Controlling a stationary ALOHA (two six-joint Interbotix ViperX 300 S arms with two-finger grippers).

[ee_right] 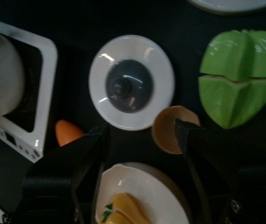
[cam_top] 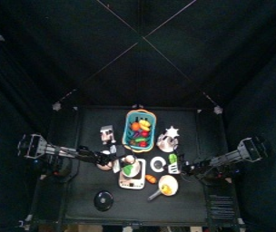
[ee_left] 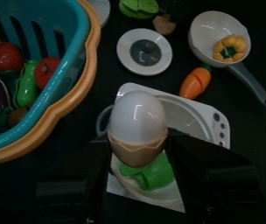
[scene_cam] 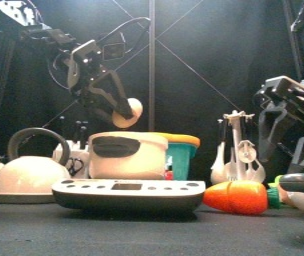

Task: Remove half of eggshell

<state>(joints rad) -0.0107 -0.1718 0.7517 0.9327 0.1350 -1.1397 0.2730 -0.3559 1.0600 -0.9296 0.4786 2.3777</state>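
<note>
At the table's left, a kettle (scene_cam: 28, 172) is sitting, and the left arm is hanging raised behind it. The left gripper (ee_left: 142, 156) is clamping an egg (ee_left: 136, 114), a white dome in a tan cup, with its blunt end pointing up towards the wrist camera. Below the egg, a white toy cooktop (ee_left: 206, 118) is lying beside the basket (ee_left: 71, 96).

Past the middle, the eggshell half (ee_right: 174, 122) is lying on the bare table between the round white dish (ee_right: 129, 83) and the split green fruit (ee_right: 238, 74), close to both. It is showing tan here. It is resting upright, with its round mouth facing up. Its dark hollow is facing the right wrist camera.

Over it, the right gripper (ee_right: 145, 133) is hovering with its jaws spread wide and holding nothing. The shell is sitting between them, nearer one jaw; whether it is touching that jaw, I cannot tell. On the right, a carrot (scene_cam: 235, 197) is lying beside the cooktop.
</note>
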